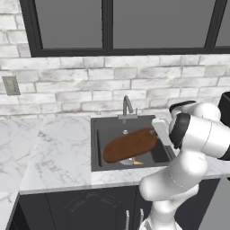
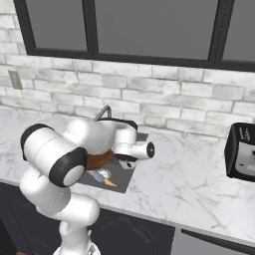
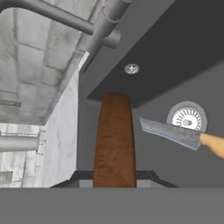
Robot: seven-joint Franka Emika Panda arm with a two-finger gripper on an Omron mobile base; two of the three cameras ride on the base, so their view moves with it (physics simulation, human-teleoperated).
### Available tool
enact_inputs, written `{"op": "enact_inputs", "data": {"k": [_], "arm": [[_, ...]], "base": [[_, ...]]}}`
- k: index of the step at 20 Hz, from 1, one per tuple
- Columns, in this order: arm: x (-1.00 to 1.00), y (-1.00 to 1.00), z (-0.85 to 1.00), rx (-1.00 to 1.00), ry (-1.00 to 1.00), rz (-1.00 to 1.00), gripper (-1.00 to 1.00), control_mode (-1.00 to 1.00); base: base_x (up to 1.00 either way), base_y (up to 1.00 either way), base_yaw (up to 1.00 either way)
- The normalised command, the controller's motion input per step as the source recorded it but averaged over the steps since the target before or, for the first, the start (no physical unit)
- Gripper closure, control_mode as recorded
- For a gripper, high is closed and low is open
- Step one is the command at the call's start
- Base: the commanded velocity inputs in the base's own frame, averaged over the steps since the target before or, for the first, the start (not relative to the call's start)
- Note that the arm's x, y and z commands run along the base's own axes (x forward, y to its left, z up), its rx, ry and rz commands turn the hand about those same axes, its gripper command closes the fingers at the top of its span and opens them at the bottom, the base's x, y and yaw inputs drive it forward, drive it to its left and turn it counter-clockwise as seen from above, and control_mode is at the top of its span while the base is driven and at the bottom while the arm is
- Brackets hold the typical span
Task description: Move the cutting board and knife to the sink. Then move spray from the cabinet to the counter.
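A: While my gripper (image 3: 114, 177) hangs over the sink (image 1: 99, 134), what's the jaw state?

B: Clamped on the cutting board (image 3: 114, 140). My two tips pinch its near end, and the board runs straight away from me, down into the basin.

A: Board position?

B: Tilted, far end low inside the sink, near end up at my fingers by the basin's right rim.

A: Knife?

B: Knife (image 3: 183, 135) lies on the basin floor just beside the board, blade pointing toward it, orange handle away. Its blade crosses the drain (image 3: 187, 117).

A: Further out?

B: Faucet (image 1: 127, 108) behind the basin, marble counter (image 1: 58, 152) all round, toaster oven (image 2: 241, 152) well apart on the counter.
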Motion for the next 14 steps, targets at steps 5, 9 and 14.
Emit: {"op": "enact_inputs", "data": {"k": [5, 9, 14], "arm": [[0.10, 0.18, -0.10, -0.03, -0.01, -0.04, 1.00, -1.00], [0.17, 0.04, -0.19, -0.03, -0.03, -0.05, 1.00, -1.00], [0.02, -0.13, -0.37, -0.05, 0.00, -0.04, 1.00, -1.00]], "base": [[0.00, 0.00, 0.00], [0.00, 0.00, 0.00], [0.00, 0.00, 0.00]]}}
